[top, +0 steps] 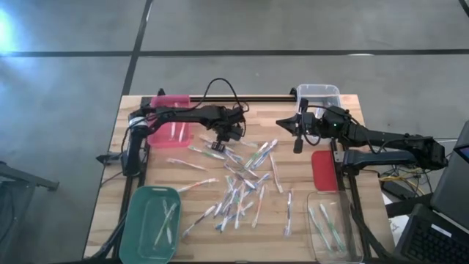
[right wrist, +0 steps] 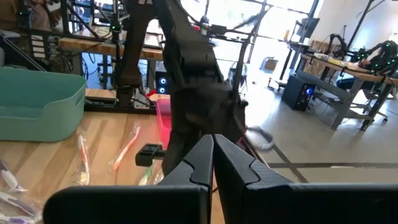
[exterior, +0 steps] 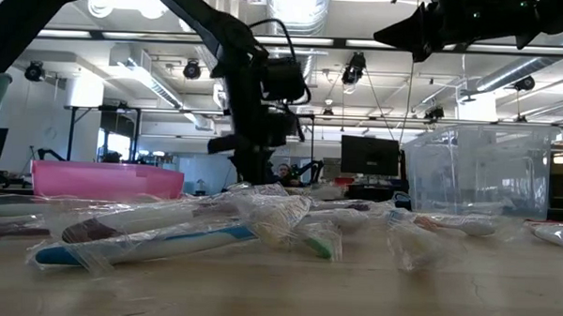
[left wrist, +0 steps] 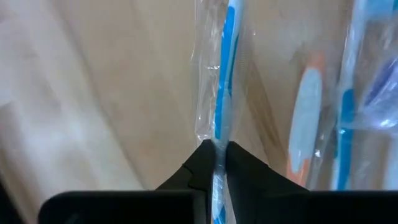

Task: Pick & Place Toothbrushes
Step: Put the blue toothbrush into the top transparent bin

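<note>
The wooden table (top: 300, 220) carries everything observed. Four bins sit around it: a green bin (top: 150, 222) well below the left gripper toward the table's near-left corner, a pink bin (top: 169, 126) just to that gripper's left, a clear bin (top: 318, 93) just behind the right gripper, and a second clear bin (top: 333, 231) at the near-right corner. A red lid-like tray (top: 324, 170) lies below the right gripper.

The toothbrushes (top: 242, 187), wrapped in clear film, lie scattered across the table's middle, between the two grippers and spreading toward the near edge; a few already rest in the green, pink and near clear bins.

The left gripper (top: 218, 145) is down at the far-left edge of the pile. In the left wrist view its fingers (left wrist: 239, 165) are pinched onto a blue toothbrush (left wrist: 225, 74) in its wrapper.

The right gripper (top: 298, 143) hangs above the table right of the pile, its fingers (right wrist: 233, 163) pressed together, holding nothing.
</note>
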### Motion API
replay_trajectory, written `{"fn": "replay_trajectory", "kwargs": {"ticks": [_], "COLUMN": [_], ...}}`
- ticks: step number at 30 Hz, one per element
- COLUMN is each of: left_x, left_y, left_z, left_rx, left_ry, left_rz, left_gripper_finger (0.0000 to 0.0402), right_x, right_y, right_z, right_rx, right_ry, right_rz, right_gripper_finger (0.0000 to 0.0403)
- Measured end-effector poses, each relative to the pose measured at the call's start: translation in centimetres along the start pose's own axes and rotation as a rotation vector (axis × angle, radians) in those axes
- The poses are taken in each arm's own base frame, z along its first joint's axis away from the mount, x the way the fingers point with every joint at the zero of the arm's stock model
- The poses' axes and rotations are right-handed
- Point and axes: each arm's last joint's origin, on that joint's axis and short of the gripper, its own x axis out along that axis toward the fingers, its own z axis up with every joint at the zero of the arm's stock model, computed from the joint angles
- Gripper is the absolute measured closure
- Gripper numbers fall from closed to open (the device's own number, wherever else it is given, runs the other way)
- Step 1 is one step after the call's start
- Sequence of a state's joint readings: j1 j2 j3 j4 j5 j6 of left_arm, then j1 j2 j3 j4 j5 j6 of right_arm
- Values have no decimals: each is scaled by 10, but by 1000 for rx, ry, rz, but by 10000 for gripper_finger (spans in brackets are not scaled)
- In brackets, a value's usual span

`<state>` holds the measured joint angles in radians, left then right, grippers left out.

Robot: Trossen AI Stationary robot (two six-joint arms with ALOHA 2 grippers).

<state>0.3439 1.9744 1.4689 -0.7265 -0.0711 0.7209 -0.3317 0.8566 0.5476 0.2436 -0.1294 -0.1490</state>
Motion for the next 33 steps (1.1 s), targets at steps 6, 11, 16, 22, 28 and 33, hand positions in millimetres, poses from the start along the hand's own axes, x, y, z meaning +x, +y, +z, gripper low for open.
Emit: {"fn": "replay_trajectory", "kwargs": {"ticks": [6,11,16,22,28,33], "left_x": [-36,-60,-76,-81,-78,-74], "left_y": [4,7,2,-15,-34,-48], "left_z": [4,5,2,-17,-38,-50], "left_rx": [-174,-295,-368,-458,-541,-517], "left_ry": [-160,-332,-587,-883,-1186,-1357], "left_rz": [22,85,141,214,275,238], "left_gripper_finger": [377,375,374,374,374,374], "right_x": [0,0,0,0,3,14], "right_y": [0,0,0,0,1,7], "right_z": [0,0,-1,-3,-5,-9], "right_rx": [0,0,13,96,137,156], "right_ry": [1,2,8,27,41,39], "right_rz": [0,0,1,2,23,115], "right_gripper_finger": [394,394,394,394,394,394]}}
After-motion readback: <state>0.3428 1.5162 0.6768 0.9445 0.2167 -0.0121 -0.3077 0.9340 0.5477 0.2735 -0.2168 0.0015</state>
